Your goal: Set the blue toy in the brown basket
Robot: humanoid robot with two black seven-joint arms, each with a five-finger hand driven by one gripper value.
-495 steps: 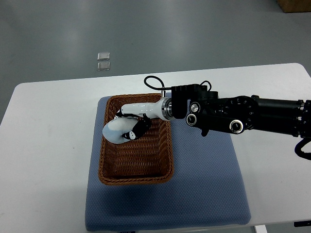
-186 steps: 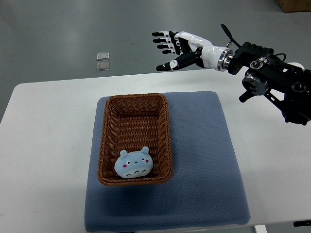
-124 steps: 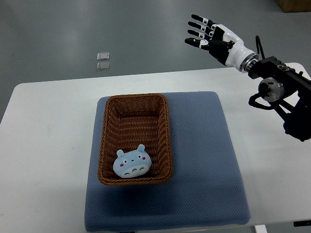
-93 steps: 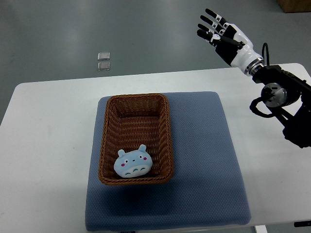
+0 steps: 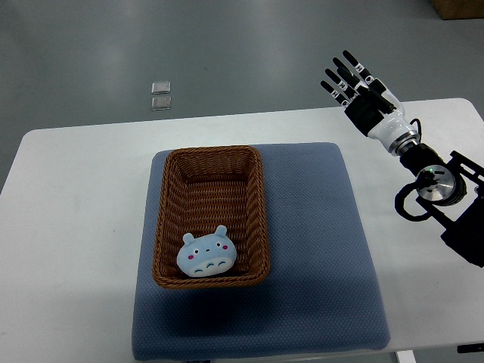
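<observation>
The blue toy (image 5: 206, 255), a round plush face with small ears and pink cheeks, lies inside the brown wicker basket (image 5: 209, 155) at its near end. My right hand (image 5: 355, 85) is far from it, raised above the table's back right part, fingers spread and straight, holding nothing. Its black arm runs down to the right edge of the picture. The left arm does not show.
The basket stands on a blue-grey mat (image 5: 318, 249) on a white table (image 5: 76, 212). Two small clear squares (image 5: 160, 95) lie on the grey floor beyond the table. A brown box corner (image 5: 457, 7) shows at the top right.
My right hand let the toy go in the basket, lifted out open and swung away to the back right. The toy now lies at the basket's near end.
</observation>
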